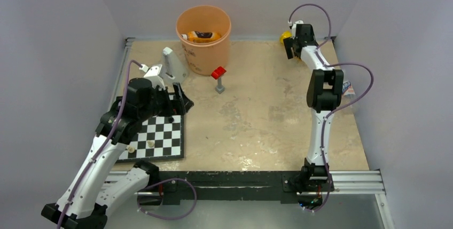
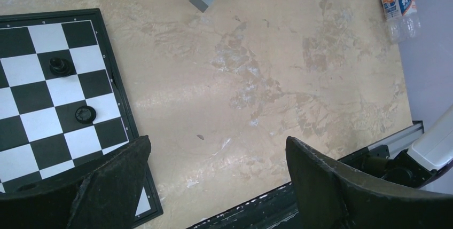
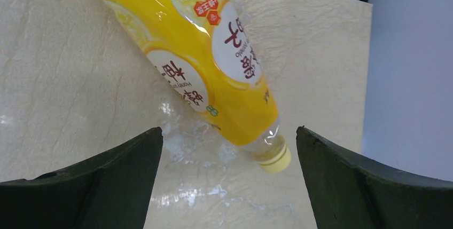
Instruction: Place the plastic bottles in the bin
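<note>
An orange bin [image 1: 211, 58] stands at the back of the table with one orange-labelled bottle [image 1: 201, 36] lying inside. A yellow-labelled bottle [image 3: 197, 53] lies in the far right corner [image 1: 283, 37], its yellow cap toward the wall. My right gripper [image 3: 229, 143] hangs open just above it, with the neck and cap between the fingers but not touched. A clear bottle with a blue and white label [image 2: 400, 10] lies at the right edge [image 1: 348, 87], partly behind the right arm. My left gripper [image 2: 216, 154] is open and empty over the chessboard's right border [image 1: 179, 101].
A chessboard [image 1: 157, 138] with a few pieces lies at the near left. A red-topped grey post [image 1: 219, 78] stands in front of the bin. A pale grey wedge [image 1: 172, 64] sits left of the bin. Walls close in on three sides.
</note>
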You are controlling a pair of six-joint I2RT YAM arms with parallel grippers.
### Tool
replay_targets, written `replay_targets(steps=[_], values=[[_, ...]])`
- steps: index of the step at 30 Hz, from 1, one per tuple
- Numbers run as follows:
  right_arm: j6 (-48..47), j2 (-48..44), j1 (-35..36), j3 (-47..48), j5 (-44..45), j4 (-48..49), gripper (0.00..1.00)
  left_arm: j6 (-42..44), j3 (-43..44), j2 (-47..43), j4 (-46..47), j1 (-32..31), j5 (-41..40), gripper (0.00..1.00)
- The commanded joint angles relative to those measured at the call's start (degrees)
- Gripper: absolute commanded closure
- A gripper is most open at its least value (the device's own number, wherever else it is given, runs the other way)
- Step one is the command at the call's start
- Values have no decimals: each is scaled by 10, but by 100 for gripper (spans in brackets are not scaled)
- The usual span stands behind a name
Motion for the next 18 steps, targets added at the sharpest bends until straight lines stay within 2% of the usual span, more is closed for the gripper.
replay_targets(steps=[1, 8, 12, 18], values=[[-40, 28, -15, 75, -8, -8, 3, 11, 1, 12, 32, 1, -17, 0], [-62, 74, -24, 113, -1, -10, 4, 45, 24, 56, 28, 1, -33, 0], [-71, 73, -38, 107, -71, -38, 7, 53, 26, 71, 31, 1, -42, 0], [-113, 57, -42, 73, -166, -55, 19, 41, 31, 83, 34, 1, -58, 0]])
